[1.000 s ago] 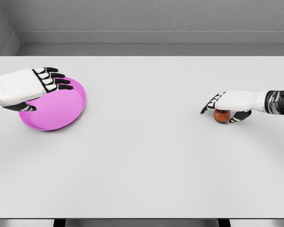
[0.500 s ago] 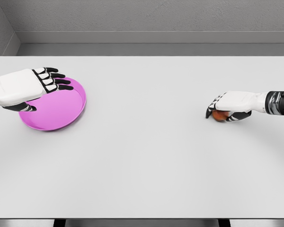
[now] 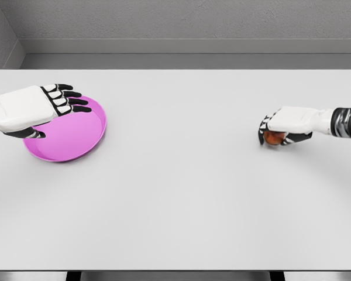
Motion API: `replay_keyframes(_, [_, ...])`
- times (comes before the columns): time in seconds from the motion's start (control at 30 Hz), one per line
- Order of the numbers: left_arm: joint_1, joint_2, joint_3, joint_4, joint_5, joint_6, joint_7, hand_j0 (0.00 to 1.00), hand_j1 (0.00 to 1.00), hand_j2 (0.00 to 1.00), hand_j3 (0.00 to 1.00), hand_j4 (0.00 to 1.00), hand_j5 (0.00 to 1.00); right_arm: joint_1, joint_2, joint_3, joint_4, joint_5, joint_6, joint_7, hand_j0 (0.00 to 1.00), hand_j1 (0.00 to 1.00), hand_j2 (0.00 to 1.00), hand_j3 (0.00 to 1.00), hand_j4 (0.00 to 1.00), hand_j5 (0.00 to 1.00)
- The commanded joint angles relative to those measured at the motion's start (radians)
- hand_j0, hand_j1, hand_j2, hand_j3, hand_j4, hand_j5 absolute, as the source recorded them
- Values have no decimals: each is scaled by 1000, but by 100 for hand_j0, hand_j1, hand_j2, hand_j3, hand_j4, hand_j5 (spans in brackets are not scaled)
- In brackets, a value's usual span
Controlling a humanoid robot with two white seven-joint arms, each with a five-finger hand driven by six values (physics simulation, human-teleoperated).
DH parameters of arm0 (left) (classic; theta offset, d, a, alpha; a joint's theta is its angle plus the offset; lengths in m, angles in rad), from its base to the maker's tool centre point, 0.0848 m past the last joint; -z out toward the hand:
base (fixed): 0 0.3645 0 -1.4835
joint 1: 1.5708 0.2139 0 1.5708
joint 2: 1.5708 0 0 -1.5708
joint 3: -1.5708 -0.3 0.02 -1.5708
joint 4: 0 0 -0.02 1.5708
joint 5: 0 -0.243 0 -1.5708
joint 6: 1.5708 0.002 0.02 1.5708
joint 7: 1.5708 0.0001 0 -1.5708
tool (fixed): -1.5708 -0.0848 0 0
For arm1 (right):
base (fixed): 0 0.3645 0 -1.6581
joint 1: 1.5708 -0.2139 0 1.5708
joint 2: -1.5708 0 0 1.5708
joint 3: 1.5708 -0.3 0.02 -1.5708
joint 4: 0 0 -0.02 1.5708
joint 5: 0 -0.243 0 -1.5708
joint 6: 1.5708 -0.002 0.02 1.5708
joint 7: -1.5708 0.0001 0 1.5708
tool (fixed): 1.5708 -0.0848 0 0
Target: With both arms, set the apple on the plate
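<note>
The right hand (image 3: 284, 129) is wrapped over the apple (image 3: 273, 137) near the right edge of the bench (image 3: 181, 199), fingers curled down its far side and thumb below, so it is grasping the fruit; only a sliver of red shows beneath the palm. Whether the apple has left the surface cannot be told from this view. The plate (image 3: 76, 137) sits well apart, by the left edge, and the left hand (image 3: 38, 108) hovers over its rim, fingers extended and holding nothing.

The step in hand looks like securing and lifting the apple. To do it well, the grip should be firm on both sides before any rise, since a round fruit could roll out of a one-sided hold. Lift straight up first, then carry it leftward across the bench, keeping it low. The left hand should probably clear the plate's middle or steady its rim, so the apple can be set down gently inside.
</note>
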Motion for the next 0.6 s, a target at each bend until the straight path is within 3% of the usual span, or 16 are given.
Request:
replay_keyframes(0.0, [-2, 1, 1, -4, 6, 1, 1, 100, 100, 100, 100, 100, 100, 0, -3, -10, -26, -6, 3, 1, 47, 47, 47, 47, 47, 47])
replay_keyframes(0.2, [0, 3, 1, -3, 6, 1, 1, 100, 100, 100, 100, 100, 100, -2, -1, -22, -90, -5, 3, 3, 46, 46, 46, 46, 46, 46])
replay_keyframes(0.4, [0, 3, 1, -15, 6, 1, 1, 100, 100, 100, 100, 100, 100, -2, 14, -20, -256, -3, 3, 3, 44, 44, 44, 44, 44, 44])
replay_keyframes(0.57, [-2, 3, 1, -27, 6, 1, 1, 100, 100, 100, 100, 100, 100, 2, 56, -19, -291, -2, 3, 8, 42, 42, 42, 42, 42, 42])
